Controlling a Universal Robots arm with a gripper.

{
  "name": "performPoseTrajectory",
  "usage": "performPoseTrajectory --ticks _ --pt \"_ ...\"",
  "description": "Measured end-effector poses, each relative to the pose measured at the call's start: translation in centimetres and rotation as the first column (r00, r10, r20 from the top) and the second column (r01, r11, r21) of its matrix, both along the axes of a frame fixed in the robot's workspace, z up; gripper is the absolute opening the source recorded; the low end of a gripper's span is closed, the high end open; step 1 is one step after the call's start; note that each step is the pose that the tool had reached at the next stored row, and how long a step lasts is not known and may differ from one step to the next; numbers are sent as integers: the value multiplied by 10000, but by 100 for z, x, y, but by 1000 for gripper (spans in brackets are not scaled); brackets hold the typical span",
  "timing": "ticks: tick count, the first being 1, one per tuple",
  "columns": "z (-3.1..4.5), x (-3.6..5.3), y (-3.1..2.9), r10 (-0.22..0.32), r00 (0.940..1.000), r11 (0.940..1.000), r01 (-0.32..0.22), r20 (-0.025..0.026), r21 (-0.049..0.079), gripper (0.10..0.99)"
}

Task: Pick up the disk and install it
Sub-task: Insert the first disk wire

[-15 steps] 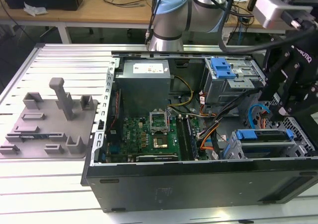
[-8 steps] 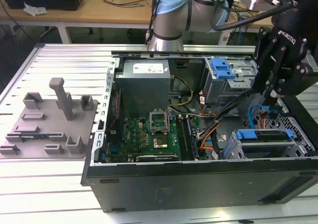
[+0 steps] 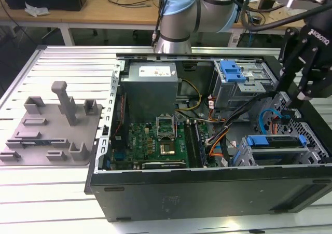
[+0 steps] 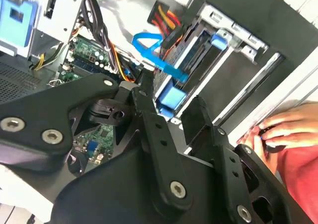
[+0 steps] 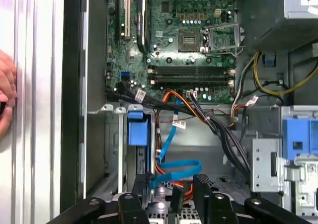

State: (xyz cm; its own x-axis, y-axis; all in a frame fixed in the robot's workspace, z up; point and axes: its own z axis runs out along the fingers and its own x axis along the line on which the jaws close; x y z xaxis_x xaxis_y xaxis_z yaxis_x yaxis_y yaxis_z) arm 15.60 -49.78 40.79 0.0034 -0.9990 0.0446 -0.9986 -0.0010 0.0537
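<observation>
The hand [image 5: 171,183], open and empty above the blue cable [image 5: 176,167], should avoid snagging it and line up square with the disk [image 3: 275,141], seated in its bay [image 3: 314,147] by the surface's [image 3: 57,197] near edge.

Lab: cabled workbenches [image 3: 104,10], opened computer [image 3: 207,187].

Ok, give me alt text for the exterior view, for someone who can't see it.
A robot arm's black gripper hangs over the drive cage at the exterior view's right end of an open computer case lying on a metal table. A grey fixture plate sits at the view's left.
</observation>
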Motion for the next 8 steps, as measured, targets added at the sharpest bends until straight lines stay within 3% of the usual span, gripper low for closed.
performPoseTrajectory --ticks 1,5,6,7,8 --pt "-1 58 0 16 10000 10000 -16 -41 -7 506" --pt "-20 89 22 -216 9998 9997 216 -12 -93 506" --pt "-24 92 24 -320 9995 9994 321 16 -96 506" --pt "-26 96 39 -357 9993 9993 358 77 -144 506" --pt "-25 97 70 -363 9992 9987 369 157 -352 506"
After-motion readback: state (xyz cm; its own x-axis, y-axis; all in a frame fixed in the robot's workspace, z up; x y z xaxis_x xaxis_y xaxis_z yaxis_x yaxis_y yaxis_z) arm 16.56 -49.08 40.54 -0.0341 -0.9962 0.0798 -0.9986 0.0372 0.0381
